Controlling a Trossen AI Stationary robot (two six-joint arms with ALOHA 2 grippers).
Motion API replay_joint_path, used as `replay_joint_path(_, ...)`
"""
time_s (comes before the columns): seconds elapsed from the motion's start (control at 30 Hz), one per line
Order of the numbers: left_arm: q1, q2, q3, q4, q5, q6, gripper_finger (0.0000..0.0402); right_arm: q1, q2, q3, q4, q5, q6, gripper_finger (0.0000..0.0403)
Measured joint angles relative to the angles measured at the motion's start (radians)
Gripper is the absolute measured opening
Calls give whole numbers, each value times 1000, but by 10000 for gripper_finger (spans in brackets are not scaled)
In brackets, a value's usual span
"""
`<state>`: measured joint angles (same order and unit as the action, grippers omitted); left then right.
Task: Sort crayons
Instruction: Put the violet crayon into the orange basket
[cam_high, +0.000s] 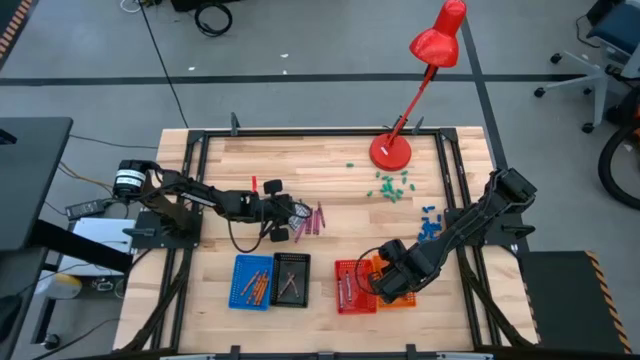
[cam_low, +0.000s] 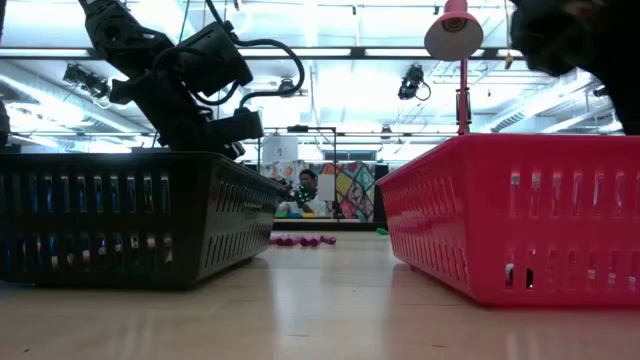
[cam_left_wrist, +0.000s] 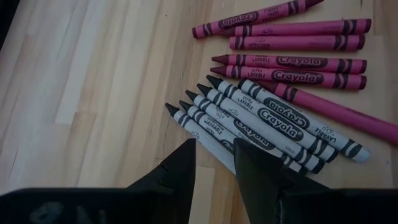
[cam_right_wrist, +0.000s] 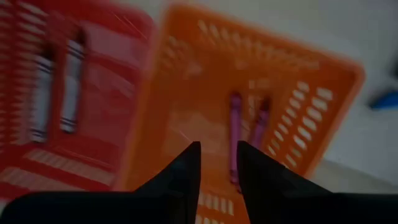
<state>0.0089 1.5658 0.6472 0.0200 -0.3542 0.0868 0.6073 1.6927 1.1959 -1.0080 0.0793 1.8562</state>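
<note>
Several grey crayons (cam_left_wrist: 267, 121) and several magenta crayons (cam_left_wrist: 292, 43) lie side by side on the wooden table; they also show in the high view (cam_high: 308, 218). My left gripper (cam_left_wrist: 214, 163) is low over the grey row, open by a narrow gap. Its fingers stand on either side of the outermost grey crayon (cam_left_wrist: 208, 140). My right gripper (cam_right_wrist: 219, 163) hangs over the orange basket (cam_right_wrist: 298, 93), open by a narrow gap with nothing between its fingers. Two purple crayons (cam_right_wrist: 235, 130) lie on that basket's floor. My left gripper's fingers (cam_left_wrist: 249, 168) stand on either side of the outermost grey crayon's rear part (cam_left_wrist: 217, 152), coming from above. That crayon lies flat on the table in line with the others. I cannot tell whether the fingers touch it.
A blue basket (cam_high: 252, 282), a black basket (cam_high: 291, 280), a red basket (cam_high: 350, 288) and the orange basket (cam_high: 405, 295) stand in a row near the table's front edge. A red desk lamp (cam_high: 390, 152), green bits (cam_high: 390, 186) and blue chunks (cam_high: 430, 222) are at the back right.
</note>
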Motion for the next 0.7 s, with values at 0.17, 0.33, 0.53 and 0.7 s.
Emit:
replay_joint_path(0.17,-14,-2,-3,17,0,35,118,-56,-6,61,-68,66,-95,105)
replay_joint_path(0.33,-29,-10,-77,166,0,82,118,-138,-6,97,-69,134,-251,105)
replay_joint_path(0.53,-11,-67,-118,194,-6,90,118,-265,-4,113,17,190,-479,105)
replay_joint_path(0.7,-10,-167,-175,226,-6,90,118,-378,27,114,146,190,-675,105)
